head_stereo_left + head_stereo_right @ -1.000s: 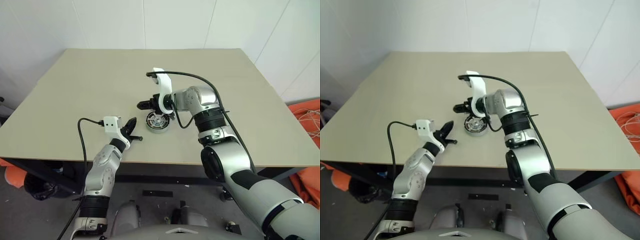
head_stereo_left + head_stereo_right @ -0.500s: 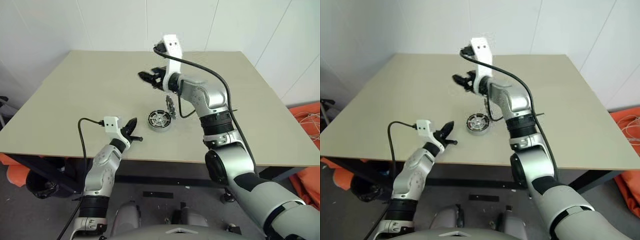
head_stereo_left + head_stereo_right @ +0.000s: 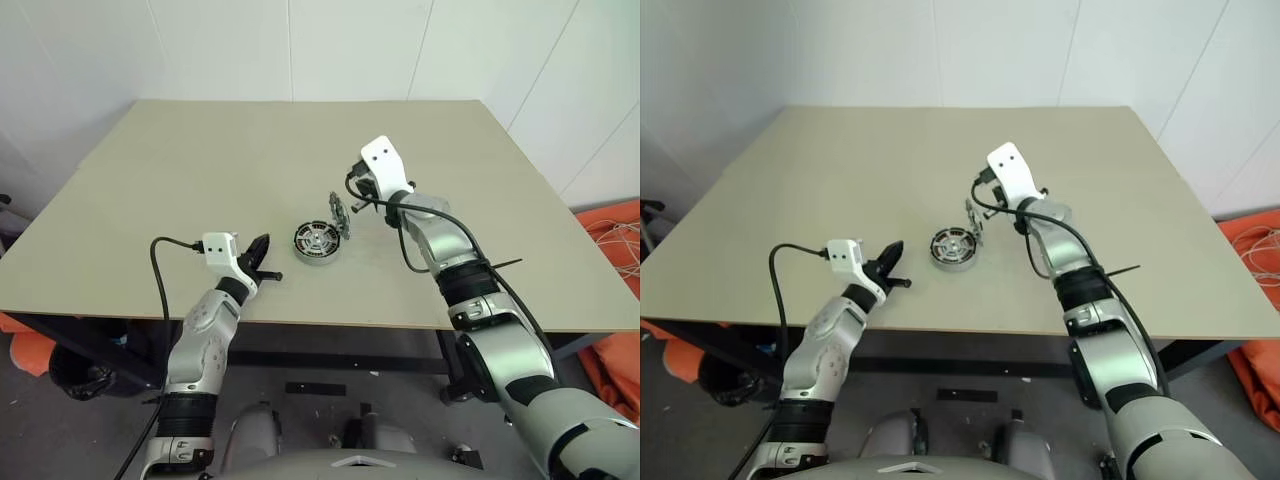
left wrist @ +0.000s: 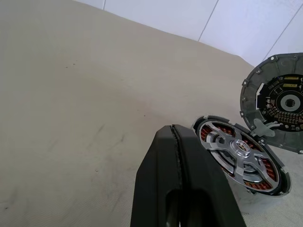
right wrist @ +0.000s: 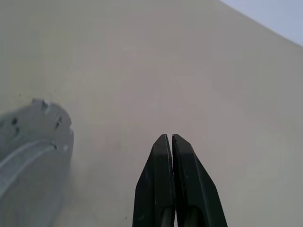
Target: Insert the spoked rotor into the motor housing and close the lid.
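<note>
We find the spoked rotor (image 4: 235, 147) already seated in the motor housing (image 3: 317, 241), its copper windings visible between the spokes. The housing rests on the surface (image 3: 180, 180) roughly midway between the left and right edges, nearer the front edge than the back. The lid (image 3: 339, 216) is not closed: it stands on edge, propped against the housing's far right rim, its inner face turned toward the rotor.

The left tool (image 3: 262, 258) sits near the front edge, to the left of the housing and apart from it, its fingers pressed together on nothing. The right tool (image 5: 171, 163) is just beyond the lid on its right, fingers likewise shut and empty; the lid's back face shows beside it in the right wrist view.

We judge insertion complete and the closing step outstanding. The chief risk is the lid's unstable lean: a push from the shut right tool applied too high or off-centre could tip it the wrong way, away from the housing, or let it slide off the rim and land flat on the surface beside the cup. A hard push may also shift the unrestrained housing toward the left, since the left tool is not bracing it. A lid dropped askew could rest crooked on the rim instead of seating.
</note>
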